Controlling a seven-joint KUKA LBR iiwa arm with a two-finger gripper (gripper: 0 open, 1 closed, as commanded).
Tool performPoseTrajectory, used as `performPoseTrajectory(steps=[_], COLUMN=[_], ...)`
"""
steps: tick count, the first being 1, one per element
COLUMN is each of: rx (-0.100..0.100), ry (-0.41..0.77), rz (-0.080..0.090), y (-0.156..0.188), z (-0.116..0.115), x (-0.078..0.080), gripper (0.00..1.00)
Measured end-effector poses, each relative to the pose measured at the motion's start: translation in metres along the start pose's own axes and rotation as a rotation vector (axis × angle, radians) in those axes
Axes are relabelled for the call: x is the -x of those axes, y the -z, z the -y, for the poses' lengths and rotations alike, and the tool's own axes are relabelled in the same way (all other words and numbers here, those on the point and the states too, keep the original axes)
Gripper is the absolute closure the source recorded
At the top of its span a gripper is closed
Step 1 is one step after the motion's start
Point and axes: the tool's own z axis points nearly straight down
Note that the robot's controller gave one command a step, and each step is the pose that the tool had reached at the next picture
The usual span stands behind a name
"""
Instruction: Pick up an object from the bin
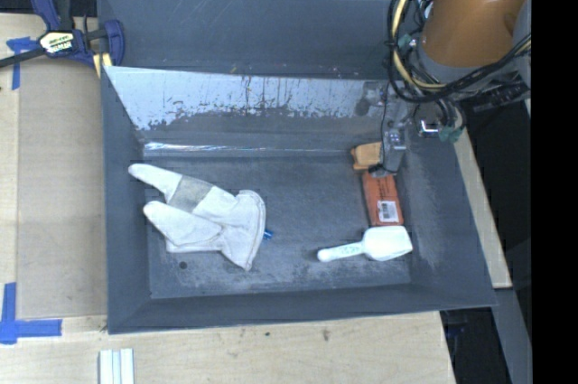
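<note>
End effector (394, 160) beside small tan block (364, 156); orange bar (382, 198) near.

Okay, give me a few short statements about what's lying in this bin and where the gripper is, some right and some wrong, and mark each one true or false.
1. A white glove lies in the left part of the bin. True.
2. The white scoop rests against the far wall. False: it lies near the front right, just in front of the orange-brown bar.
3. The gripper is over the glove. False: it is on the right side, at the bar's far end, beside a small tan piece.
4. The bar has a white label towards its near end. True.
</note>
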Motion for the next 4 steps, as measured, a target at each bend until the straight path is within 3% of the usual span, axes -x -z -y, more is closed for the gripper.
performPoseTrajectory(steps=[1, 2, 3, 4], rx=[-0.001, -0.002, 0.003, -0.001], ry=[0.001, -0.003, 0.077, 0.025], rz=[0.008, 0.013, 0.009, 0.011], y=[0.005, -0.033, -0.077, -0.104], z=[0.0, -0.051, -0.072, -0.095], x=[0.001, -0.002, -0.014, -0.003], gripper=[0.0, 0.0, 0.0, 0.0])
